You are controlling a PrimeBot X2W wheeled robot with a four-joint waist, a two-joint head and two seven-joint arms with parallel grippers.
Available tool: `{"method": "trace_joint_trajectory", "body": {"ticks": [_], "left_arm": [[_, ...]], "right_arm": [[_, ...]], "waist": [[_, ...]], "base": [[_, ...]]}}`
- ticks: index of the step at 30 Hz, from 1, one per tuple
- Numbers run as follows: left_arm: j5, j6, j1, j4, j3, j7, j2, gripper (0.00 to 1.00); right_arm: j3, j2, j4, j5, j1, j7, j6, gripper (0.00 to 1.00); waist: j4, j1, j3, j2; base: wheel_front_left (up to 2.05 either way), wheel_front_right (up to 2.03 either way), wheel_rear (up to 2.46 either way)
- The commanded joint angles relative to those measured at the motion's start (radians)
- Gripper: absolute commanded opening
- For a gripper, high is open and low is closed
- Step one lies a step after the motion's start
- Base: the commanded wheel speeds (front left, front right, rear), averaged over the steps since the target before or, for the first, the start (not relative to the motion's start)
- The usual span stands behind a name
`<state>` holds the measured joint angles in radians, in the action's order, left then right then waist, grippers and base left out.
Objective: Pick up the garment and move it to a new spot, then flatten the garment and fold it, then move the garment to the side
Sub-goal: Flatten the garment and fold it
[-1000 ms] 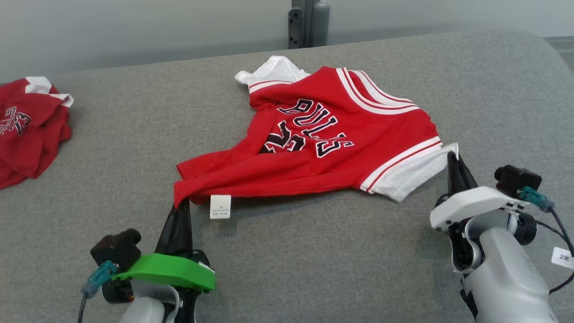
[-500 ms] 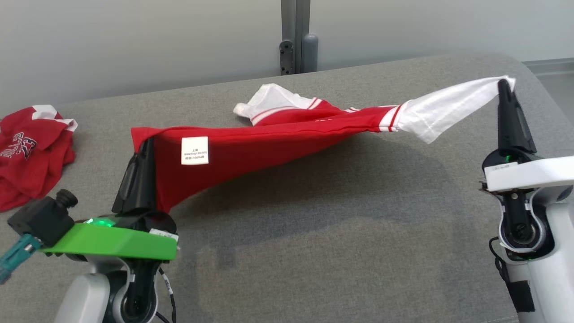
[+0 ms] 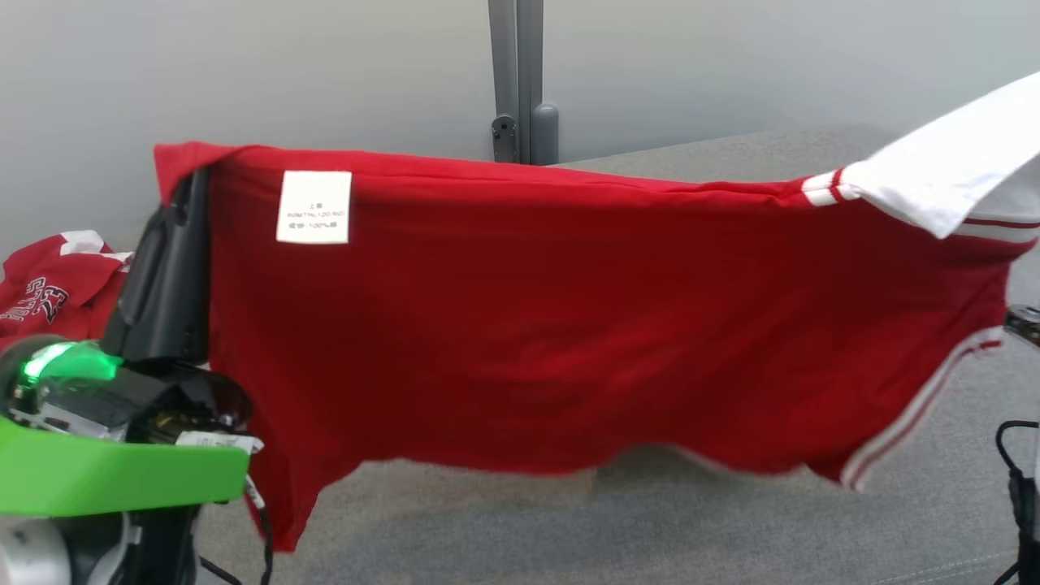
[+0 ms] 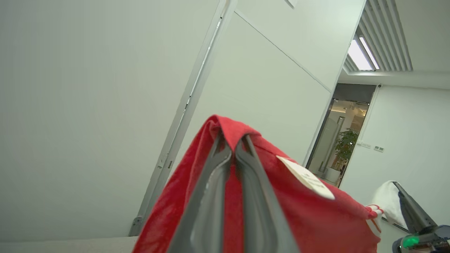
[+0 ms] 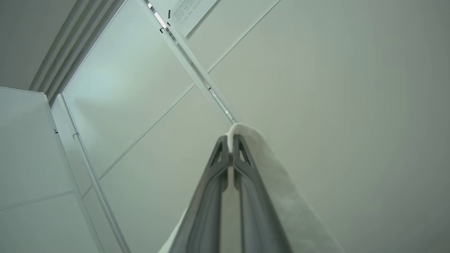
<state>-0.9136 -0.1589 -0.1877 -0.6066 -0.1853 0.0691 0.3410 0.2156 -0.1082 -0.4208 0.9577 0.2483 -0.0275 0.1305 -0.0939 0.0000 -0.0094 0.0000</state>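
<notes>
Care tag: one white tag [image 3: 314,206] is sewn near the top edge of the garment [image 3: 520,325], just beside the left hand. It carries a few short printed lines, too small to read.
Garment lettering: the side facing the head camera is plain red. A second ago the side printed "BULLS" in dark, white-edged letters lay face up.
Second red garment: it lies heaped on the surface at the far left [image 3: 49,292], red with white trim. Its dark letters are partly hidden and appear to end in "LLS".
Wall notice: a printed sheet [image 5: 186,10] at the top of the right wrist view, too small to read.
Left hand: [image 3: 191,191] it points upward, fingers pressed together on the garment's red corner. In the left wrist view [image 4: 232,140] the cloth folds over the tips.
Right hand: [image 5: 230,140] it is clamped on the edge of the white sleeve [image 5: 274,182]. The left wrist view also shows it [image 4: 398,185] holding that sleeve up.
Garment position: it hangs stretched like a curtain between the two hands, above the grey surface [image 3: 731,520], with the white sleeve [image 3: 942,175] at the upper right.
Change: a second ago it lay on the surface with both hands low at its near edge. Half a second ago it was only partly raised. Now it is lifted and spread. The head view itself has shifted, so the camera has moved too.
Counts: two hands, two red garments, one care tag, one grey post [image 3: 516,81] behind, one green cover [image 3: 122,479] on the left wrist.
</notes>
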Motion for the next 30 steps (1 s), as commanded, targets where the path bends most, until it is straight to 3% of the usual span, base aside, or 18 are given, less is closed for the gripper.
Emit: {"method": "trace_joint_trajectory", "body": {"ticks": [1,6,13,17,21,24,30], "left_arm": [[0.019,-0.008,-0.022,-0.015,0.010,0.014,0.020,0.00],[0.018,-0.029,-0.075,-0.035,0.020,0.068,0.054,0.00],[-0.041,-0.035,-0.201,0.085,0.007,0.135,0.039,0.00],[-0.035,-0.020,-0.383,0.249,-0.011,0.177,0.041,0.00],[0.037,-0.019,-0.675,0.485,-0.036,0.201,0.045,0.00],[0.114,-0.003,-0.892,0.709,-0.061,0.161,0.035,0.00],[0.232,0.052,-1.211,1.021,-0.081,0.027,0.048,0.00]], "right_arm": [[0.016,0.004,-0.025,0.007,-0.007,-0.021,0.000,0.00],[0.042,0.025,-0.065,-0.011,0.027,-0.101,0.000,0.00],[-0.005,0.045,0.055,-0.050,0.164,-0.172,0.001,0.00],[-0.041,0.052,0.217,-0.099,0.359,-0.153,0.001,0.00],[-0.042,0.056,0.437,-0.211,0.651,-0.108,0.001,0.00],[-0.064,0.058,0.634,-0.278,0.872,-0.038,0.001,0.00],[-0.177,0.056,0.981,-0.258,1.216,0.159,0.001,0.00]], "waist": [[-0.004,0.0000,0.003,0.0000],[-0.011,0.0000,0.040,0.0000],[-0.016,0.0000,0.159,0.0000],[-0.017,0.0000,0.265,0.0000],[-0.013,0.0000,0.375,0.0000],[-0.033,0.0000,0.426,0.0000],[-0.113,0.0000,0.487,0.0000]], "base": [[0.00,0.00,0.00],[0.00,0.00,0.00],[0.00,0.00,0.00],[0.00,0.00,0.00],[0.00,0.00,0.00],[0.00,0.00,0.00],[0.00,0.00,0.00]]}}
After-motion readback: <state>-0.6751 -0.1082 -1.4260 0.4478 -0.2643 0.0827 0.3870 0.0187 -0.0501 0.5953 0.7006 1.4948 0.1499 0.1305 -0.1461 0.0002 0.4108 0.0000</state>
